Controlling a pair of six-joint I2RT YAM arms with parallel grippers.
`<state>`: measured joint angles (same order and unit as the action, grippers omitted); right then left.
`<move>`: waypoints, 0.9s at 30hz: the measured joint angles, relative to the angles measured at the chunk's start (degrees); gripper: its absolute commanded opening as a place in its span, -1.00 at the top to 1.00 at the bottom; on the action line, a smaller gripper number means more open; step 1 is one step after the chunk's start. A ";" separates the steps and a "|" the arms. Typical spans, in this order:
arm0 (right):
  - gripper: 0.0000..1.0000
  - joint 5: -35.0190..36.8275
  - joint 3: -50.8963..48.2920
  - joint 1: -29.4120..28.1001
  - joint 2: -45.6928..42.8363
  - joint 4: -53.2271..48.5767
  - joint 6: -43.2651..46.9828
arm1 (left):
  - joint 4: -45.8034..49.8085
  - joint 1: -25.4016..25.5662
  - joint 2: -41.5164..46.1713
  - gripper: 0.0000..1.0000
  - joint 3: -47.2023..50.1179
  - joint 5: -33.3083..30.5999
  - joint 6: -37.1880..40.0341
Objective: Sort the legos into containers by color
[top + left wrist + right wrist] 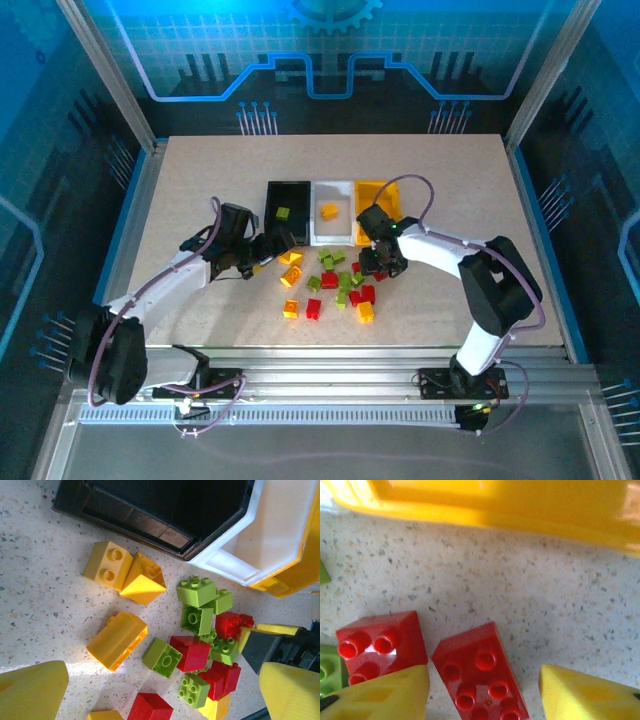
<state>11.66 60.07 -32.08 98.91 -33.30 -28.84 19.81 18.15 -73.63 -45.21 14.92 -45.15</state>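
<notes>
My left fingers (30,692) hang wide apart over the red, green and yellow legos (192,630) scattered on the bench (40,580). The pile lies at 6 o'clock from the black bin (272,205), white bin (335,232) and yellow bin (372,190). My right fingers (590,695) are apart, straddling a red lego (477,670), with the yellow bin at 12 o'clock.
</notes>
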 measured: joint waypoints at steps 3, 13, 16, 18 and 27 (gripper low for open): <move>0.16 0.31 0.04 0.17 1.55 0.07 -0.22 | 0.00 0.00 -0.26 -0.98 0.00 0.00 0.02; 0.48 0.11 -1.70 0.72 -0.52 -1.01 -1.14 | 0.00 0.00 -0.83 -0.98 -0.04 0.00 0.07; 0.48 0.63 -0.90 1.38 -4.83 -3.13 -1.11 | 0.00 0.00 -0.81 -0.98 -0.04 0.00 0.20; 0.48 1.44 1.79 1.84 -6.56 -4.02 -1.09 | 0.00 0.00 -0.81 -0.98 -0.04 -0.02 0.24; 0.42 4.57 21.90 6.12 5.25 -3.67 -1.14 | 0.59 0.28 -0.22 -0.98 -0.04 -0.74 0.28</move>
<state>16.23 81.97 -25.96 104.16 -36.97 -29.98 20.40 18.44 -73.84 -45.25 14.17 -44.86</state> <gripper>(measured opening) 0.307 0.989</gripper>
